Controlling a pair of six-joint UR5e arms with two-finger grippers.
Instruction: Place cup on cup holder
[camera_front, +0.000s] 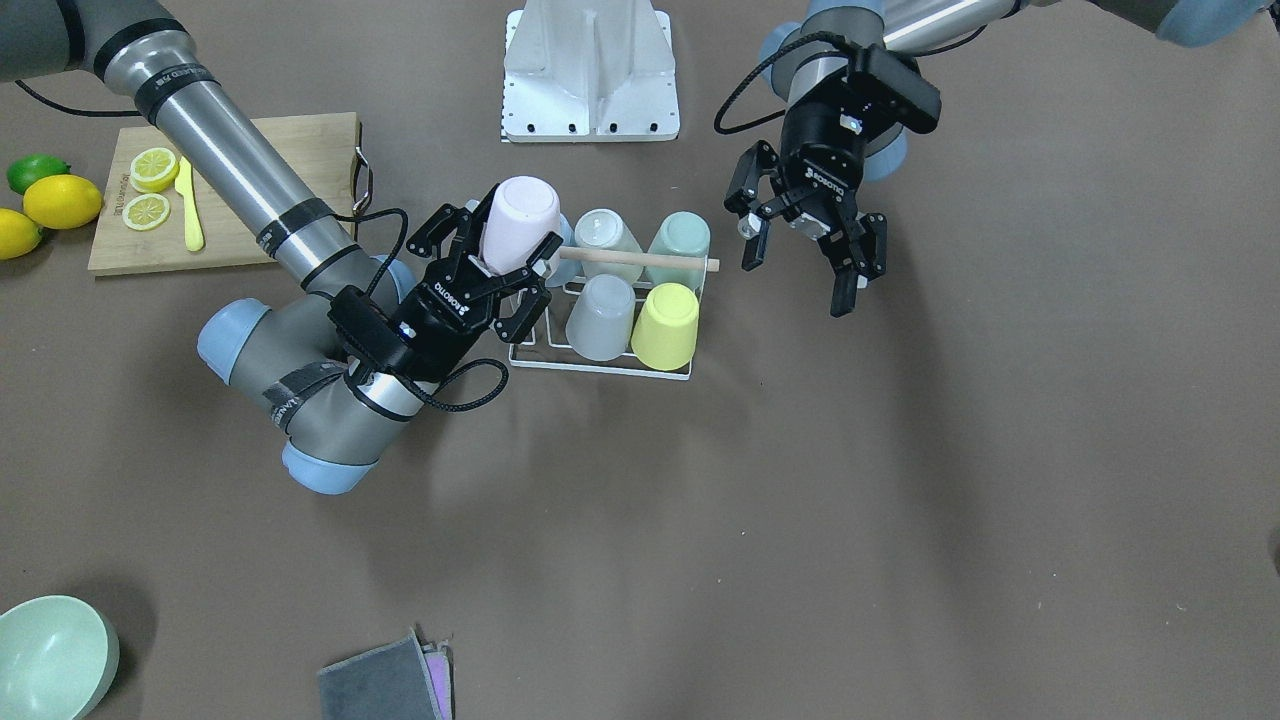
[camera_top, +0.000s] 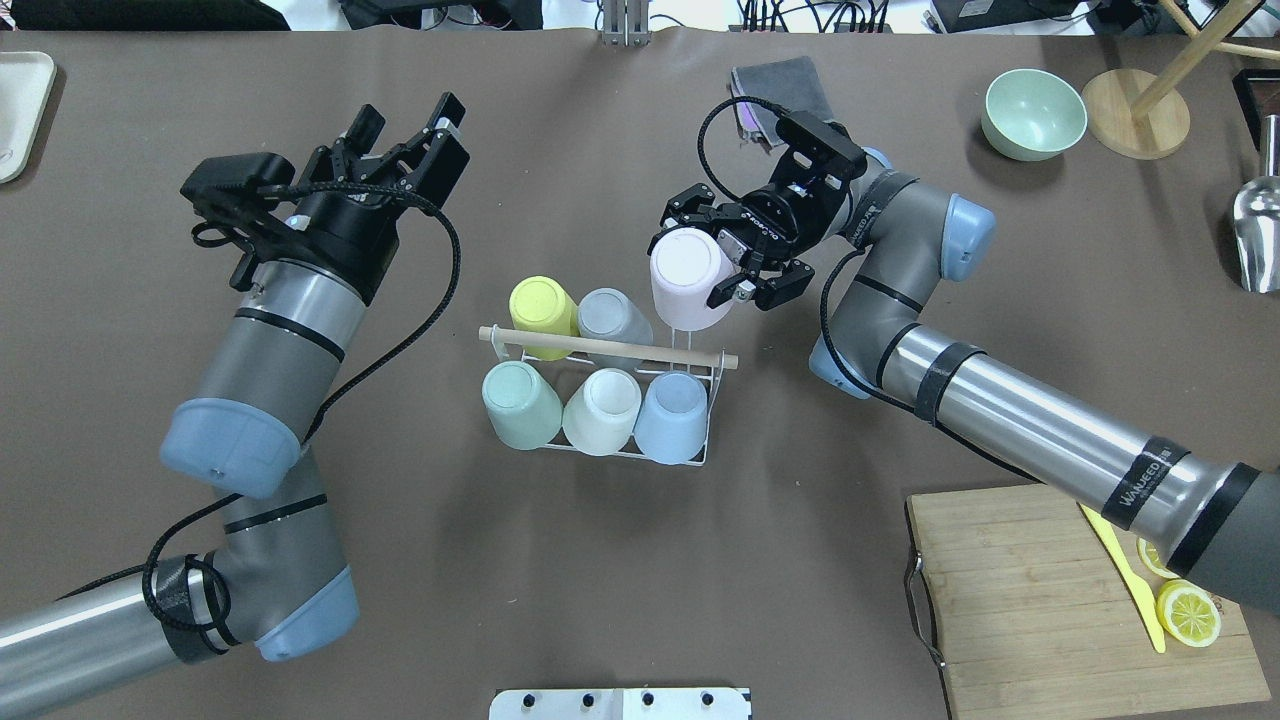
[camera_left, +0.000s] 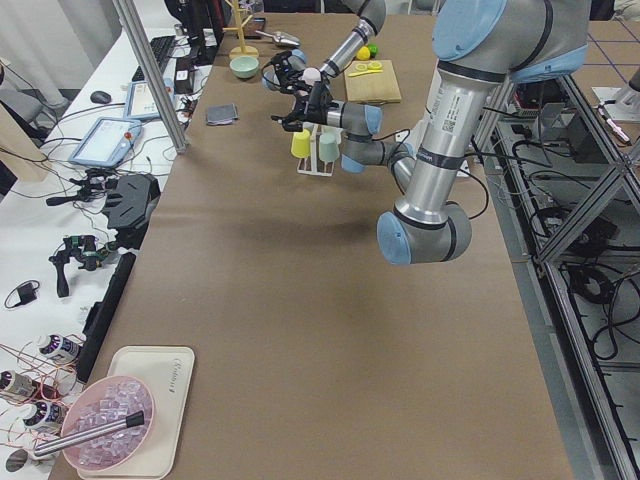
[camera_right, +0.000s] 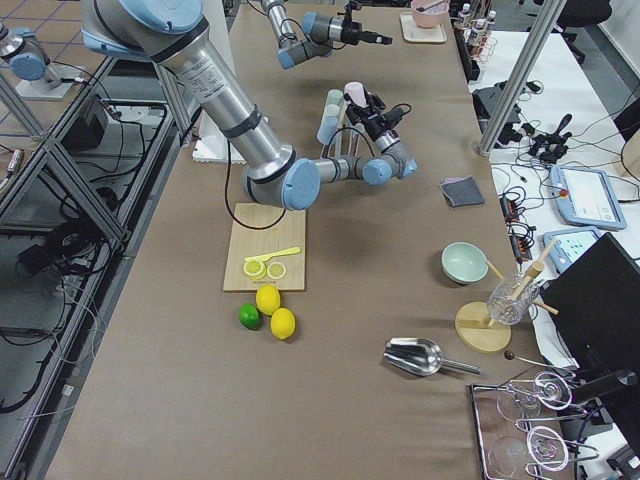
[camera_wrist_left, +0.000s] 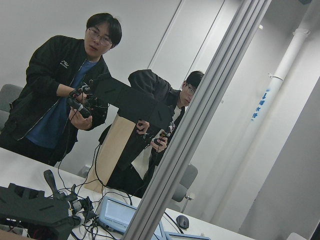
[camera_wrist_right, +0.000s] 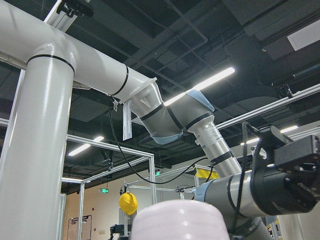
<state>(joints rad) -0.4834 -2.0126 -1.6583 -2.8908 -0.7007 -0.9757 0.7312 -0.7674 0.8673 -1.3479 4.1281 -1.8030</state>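
Observation:
The cup holder (camera_top: 610, 348) is a white wire rack with a wooden rod handle (camera_front: 640, 260), mid-table. It carries upside-down yellow (camera_top: 543, 305), grey (camera_top: 612, 313), green (camera_top: 520, 402), white (camera_top: 602, 408) and blue (camera_top: 672, 415) cups. My right gripper (camera_top: 700, 262) is shut on a pink cup (camera_top: 688, 280), bottom up and tilted, over the rack's far right corner; I cannot tell whether it sits on a peg. In the front view this cup (camera_front: 518, 228) is at the rack's left end. My left gripper (camera_top: 405, 120) is open and empty, off to the rack's left.
A wooden cutting board (camera_top: 1010, 590) with lemon slices and a yellow knife (camera_top: 1125, 575) lies near the right arm. A green bowl (camera_top: 1033, 113) and a grey cloth (camera_top: 785, 85) are at the far side. Lemons and a lime (camera_front: 45, 200) lie beside the board.

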